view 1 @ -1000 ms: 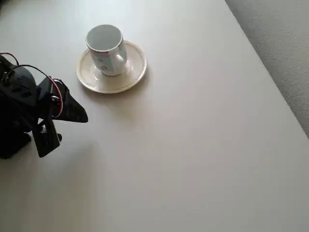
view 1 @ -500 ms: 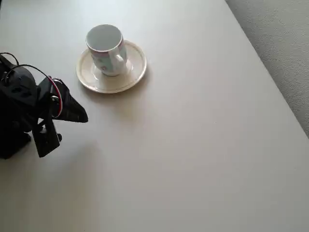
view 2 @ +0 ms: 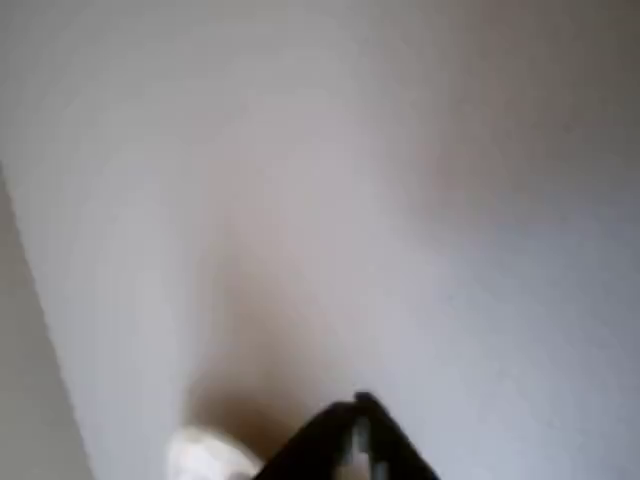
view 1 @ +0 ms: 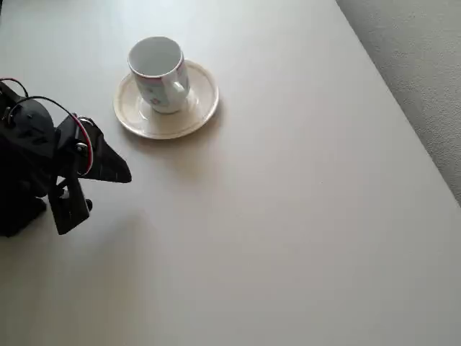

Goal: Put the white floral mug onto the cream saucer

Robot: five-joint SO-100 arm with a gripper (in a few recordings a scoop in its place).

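Note:
In the overhead view the white floral mug (view 1: 160, 73) stands upright in the centre well of the cream saucer (view 1: 198, 108), its handle turned toward the lower right. My gripper (view 1: 124, 174) sits well away from them, down and to the left, near the table's left edge, with its black fingers together and nothing between them. The wrist view shows the fingertips (view 2: 358, 408) meeting at the bottom of the picture over bare table. It is blurred.
The pale table (view 1: 288, 216) stretches wide to the right of the arm and below the saucer. Its right edge runs diagonally at the upper right, with grey floor (view 1: 425, 65) beyond it. My arm's black body (view 1: 25, 169) fills the left edge.

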